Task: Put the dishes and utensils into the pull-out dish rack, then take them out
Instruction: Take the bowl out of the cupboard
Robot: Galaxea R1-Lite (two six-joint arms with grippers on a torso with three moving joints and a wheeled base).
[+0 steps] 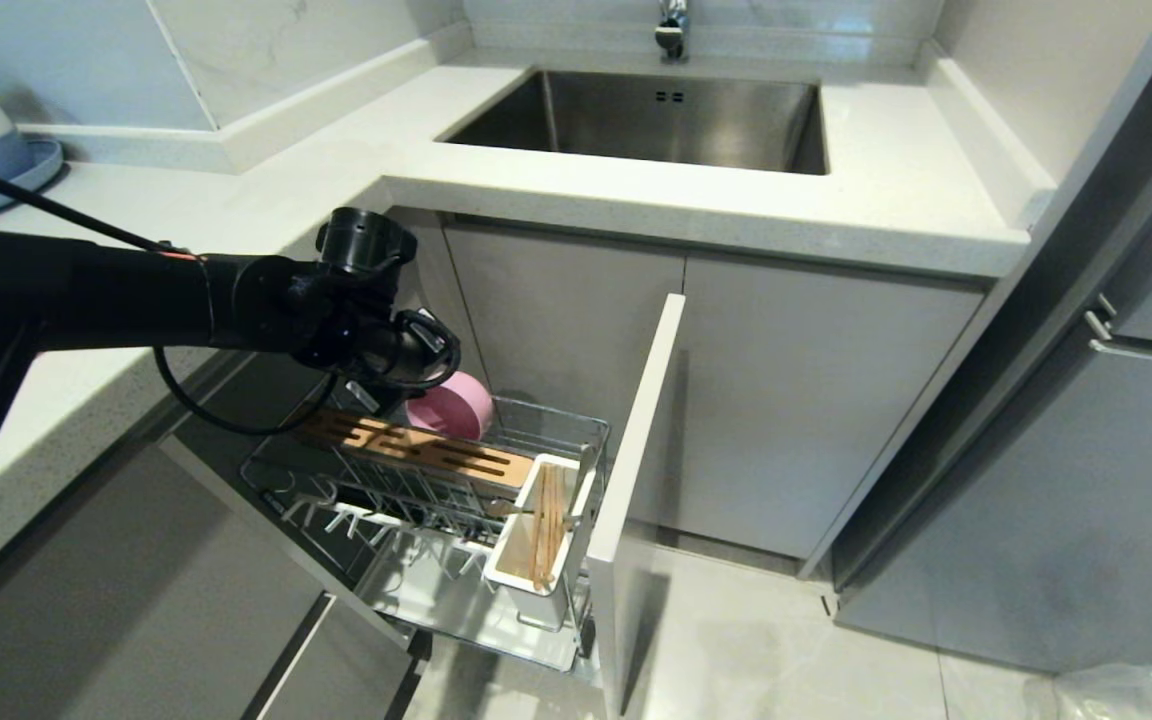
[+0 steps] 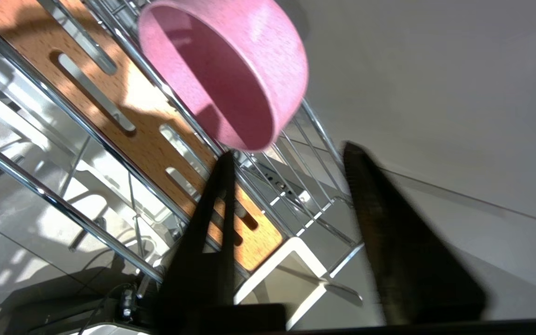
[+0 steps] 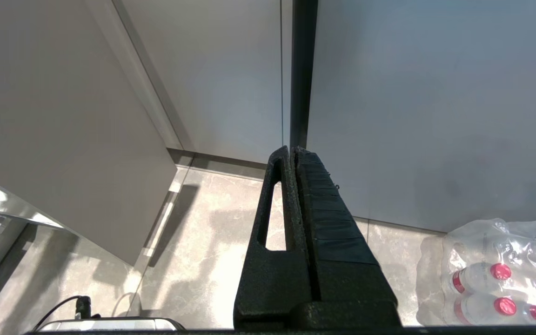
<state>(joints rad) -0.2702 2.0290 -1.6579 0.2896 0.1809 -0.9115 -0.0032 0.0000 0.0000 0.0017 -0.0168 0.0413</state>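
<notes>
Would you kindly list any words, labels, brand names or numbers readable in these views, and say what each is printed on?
No text can be read in any view.
The bottles with red caps, wrapped in clear plastic on the floor: any labels are too blurred to read.
The pink bowl, the wooden bar and the white utensil holder show no markings.

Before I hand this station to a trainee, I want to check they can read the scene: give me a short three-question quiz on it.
1. True or false: the pink bowl lies on its side at the back of the pull-out dish rack.
2. What stands in the white utensil holder? A) chopsticks B) a ladle C) nothing
3. Fill in: the left gripper has its fingers ____, just short of the bowl; the right gripper hangs parked above the floor.

Key: 1 true; 2 A, chopsticks; 3 open.
</notes>
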